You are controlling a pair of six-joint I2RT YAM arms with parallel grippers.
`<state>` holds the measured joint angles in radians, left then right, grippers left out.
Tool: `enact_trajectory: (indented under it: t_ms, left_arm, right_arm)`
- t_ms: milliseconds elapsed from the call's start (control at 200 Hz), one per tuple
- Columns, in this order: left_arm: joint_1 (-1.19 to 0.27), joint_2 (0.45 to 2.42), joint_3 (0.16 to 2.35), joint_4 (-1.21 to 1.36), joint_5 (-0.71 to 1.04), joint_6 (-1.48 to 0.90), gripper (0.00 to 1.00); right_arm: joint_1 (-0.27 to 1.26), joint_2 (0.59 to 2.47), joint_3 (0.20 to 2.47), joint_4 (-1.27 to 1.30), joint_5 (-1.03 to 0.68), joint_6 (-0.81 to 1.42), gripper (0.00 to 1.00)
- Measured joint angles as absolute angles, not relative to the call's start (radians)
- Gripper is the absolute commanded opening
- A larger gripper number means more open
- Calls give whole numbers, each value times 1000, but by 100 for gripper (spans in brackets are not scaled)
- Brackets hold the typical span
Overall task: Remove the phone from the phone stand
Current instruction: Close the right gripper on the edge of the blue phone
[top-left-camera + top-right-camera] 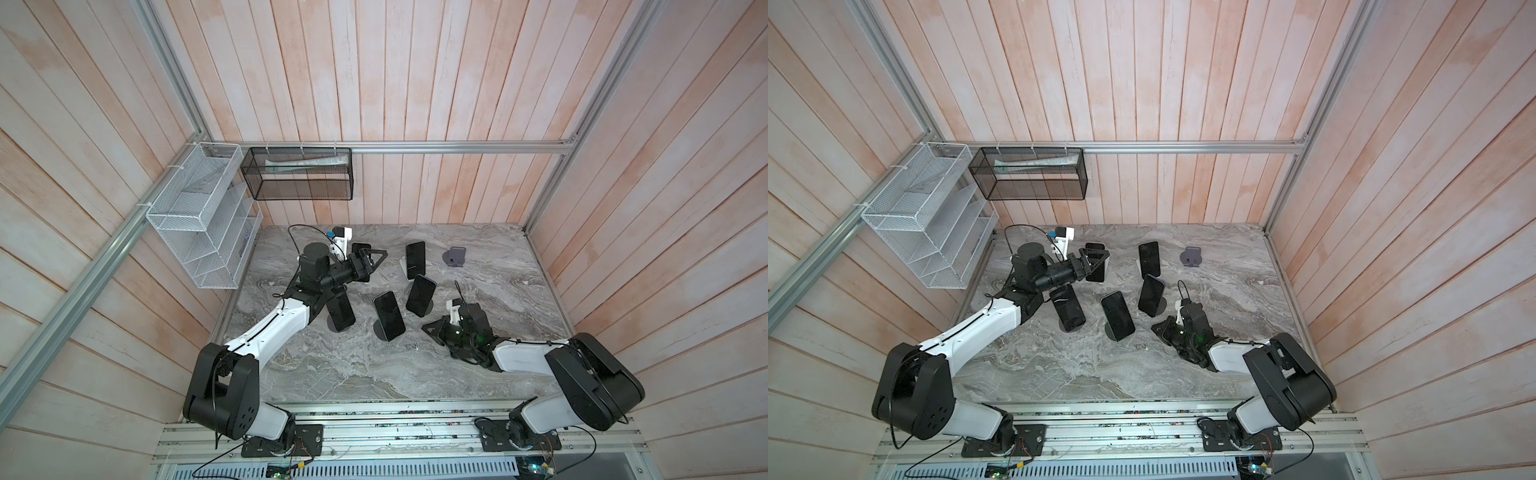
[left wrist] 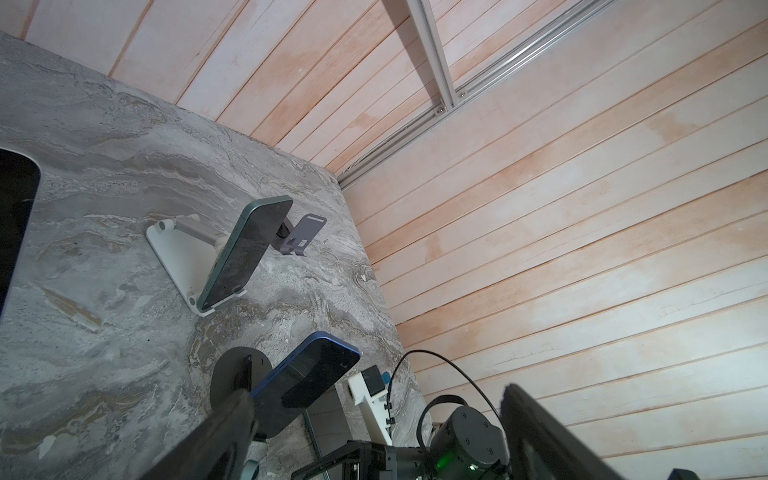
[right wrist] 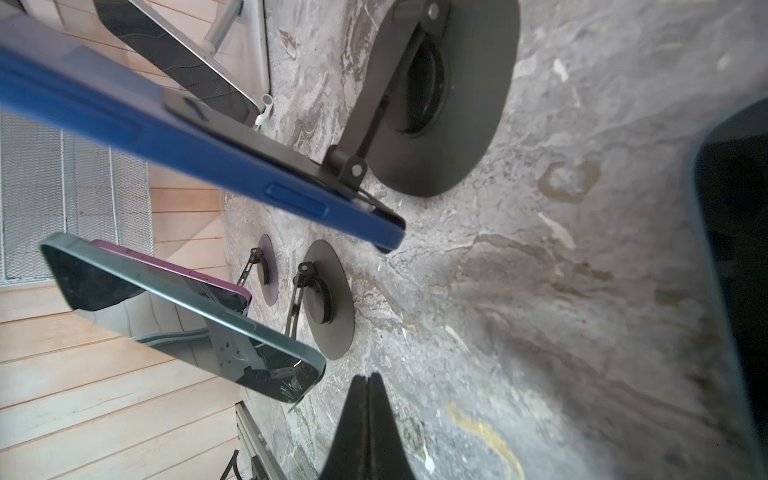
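Several dark-screened phones lean on stands on the grey marble table (image 1: 498, 324). My left gripper (image 1: 370, 259) (image 1: 1095, 258) hovers at the back left, over a phone (image 1: 360, 248) (image 1: 1096, 277) on a white stand (image 1: 1108, 262). In the left wrist view its fingers (image 2: 224, 436) stand wide apart with nothing between them, and that phone (image 2: 14, 216) lies outside them at the frame's edge. My right gripper (image 1: 429, 329) (image 3: 368, 376) is shut and empty, low over the table by the blue phone (image 1: 420, 295) (image 3: 166, 137).
A green phone (image 1: 415, 259) (image 2: 245, 253) rests on a white stand; a teal one (image 1: 388, 316) (image 3: 187, 316) and a purple one (image 1: 340, 313) sit on round stands. An empty grey stand (image 1: 455, 257) is at the back. Wire baskets (image 1: 195, 216) (image 1: 299, 174) hang on the walls.
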<state>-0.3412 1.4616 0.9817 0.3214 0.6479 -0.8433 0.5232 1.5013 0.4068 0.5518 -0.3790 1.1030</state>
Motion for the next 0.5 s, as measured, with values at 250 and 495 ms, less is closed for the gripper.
enact_trajectory:
  t_ms: [250,495]
  left_arm:
    - [-341,1455,982,321,648,-842,95]
    - [-338,1449,982,321,648,-842,94]
  right_arm:
    - [523,1554,437,590,-384,1127,2]
    - [530,1584,449,620,-384,1158,2]
